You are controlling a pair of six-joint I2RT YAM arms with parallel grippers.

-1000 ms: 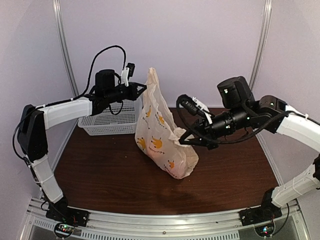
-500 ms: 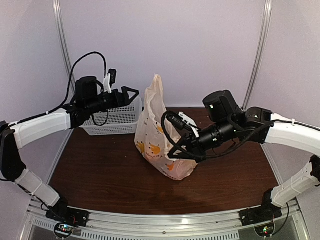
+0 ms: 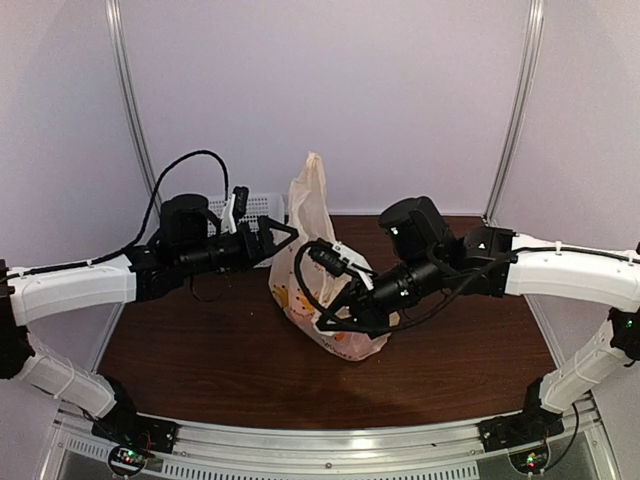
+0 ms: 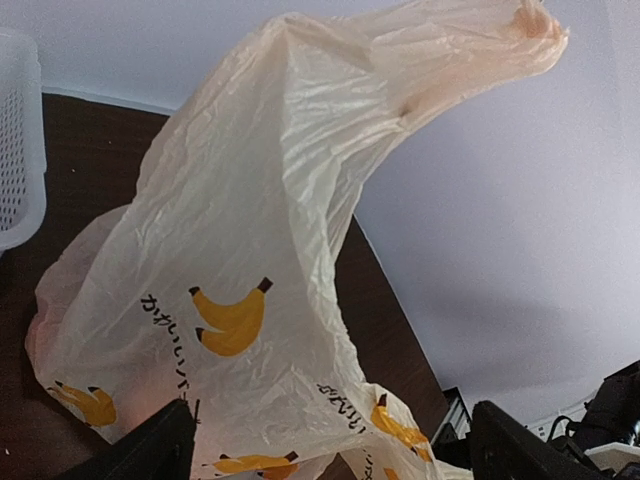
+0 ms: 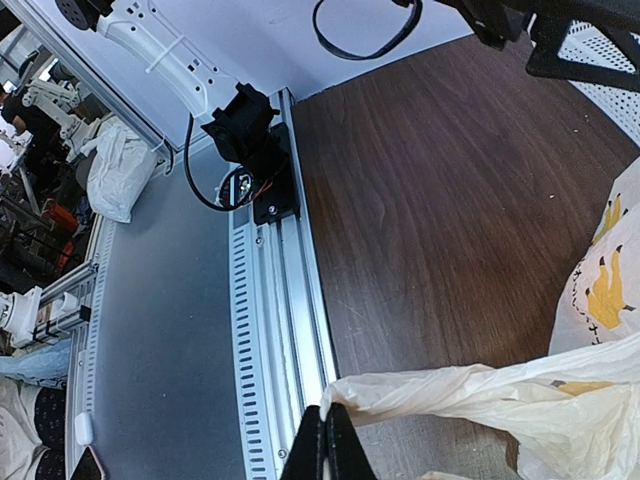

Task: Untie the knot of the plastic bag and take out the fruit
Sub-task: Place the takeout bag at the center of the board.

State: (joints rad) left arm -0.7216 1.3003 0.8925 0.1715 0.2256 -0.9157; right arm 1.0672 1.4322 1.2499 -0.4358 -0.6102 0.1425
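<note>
1. The plastic bag [image 3: 305, 225] stood near the middle of the table [image 3: 200, 340], its thin top upright.
2. The left gripper [image 3: 283, 238] hovered just beside the bag's left side — jaws spread wide, holding nothing.
3. The right gripper [image 5: 325, 445] was pinched tight on a fold of the bag's film.
4. A white basket [image 4: 15, 140] sat at the table's far edge — toward the left corner.

Pale lilac walls [image 3: 400, 90] behind the left pincer [image 3: 282, 243], dark wood surface [image 3: 200, 350] under the right pincer [image 5: 327, 445], silver slotted rail [image 3: 330, 440] nearer, even soft light.
</note>
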